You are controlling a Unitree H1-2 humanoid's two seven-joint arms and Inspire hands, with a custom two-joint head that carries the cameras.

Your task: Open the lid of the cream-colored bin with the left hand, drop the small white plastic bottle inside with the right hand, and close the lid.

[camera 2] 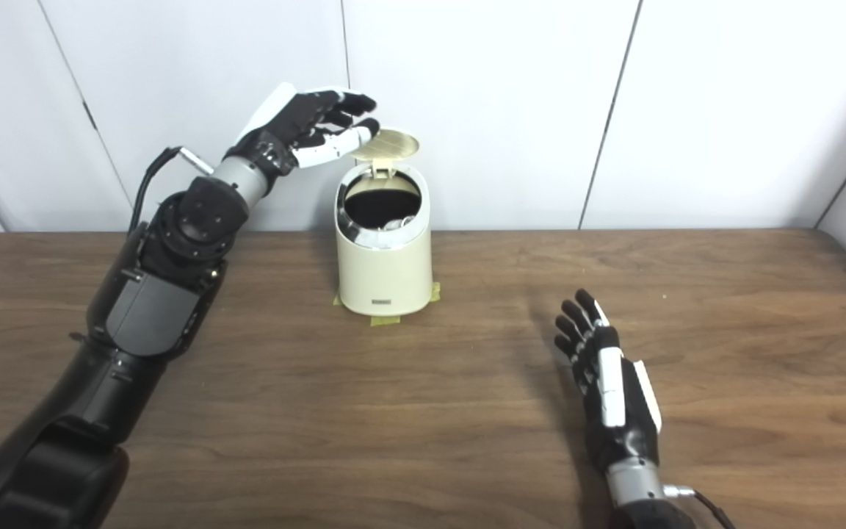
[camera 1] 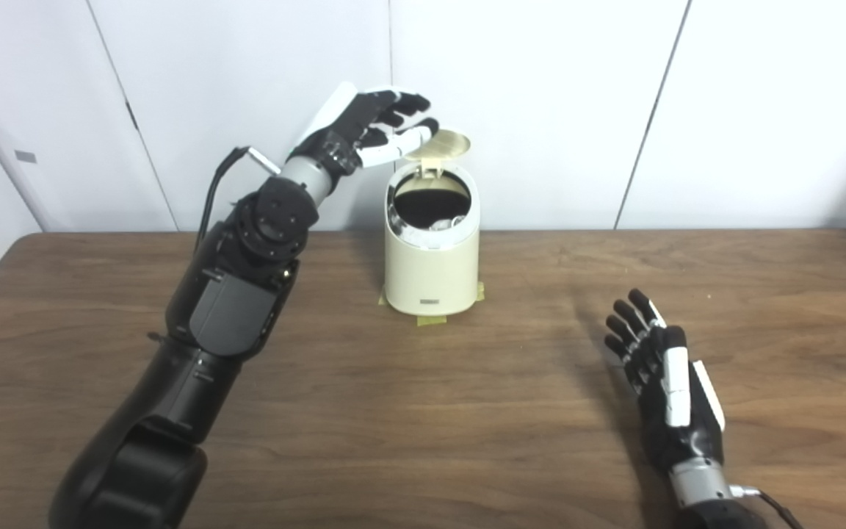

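Observation:
The cream-colored bin [camera 1: 432,272] stands near the table's back edge, taped down at its base. Its round lid [camera 1: 443,145] is swung up and back, leaving the dark mouth uncovered. Something white and rounded [camera 1: 443,223] lies inside the mouth; it looks like the small white bottle, though I cannot be sure. My left hand [camera 1: 371,128] hovers high at the lid's left edge, fingers spread, their tips right at the lid. My right hand [camera 1: 662,375] is low over the table at the front right, open and holding nothing.
The brown wooden table [camera 1: 423,411] spreads under both arms. White wall panels [camera 1: 540,103] rise right behind the bin. My left forearm [camera 1: 239,294] slants across the table's left side. Yellow tape tabs [camera 1: 430,320] stick out at the bin's foot.

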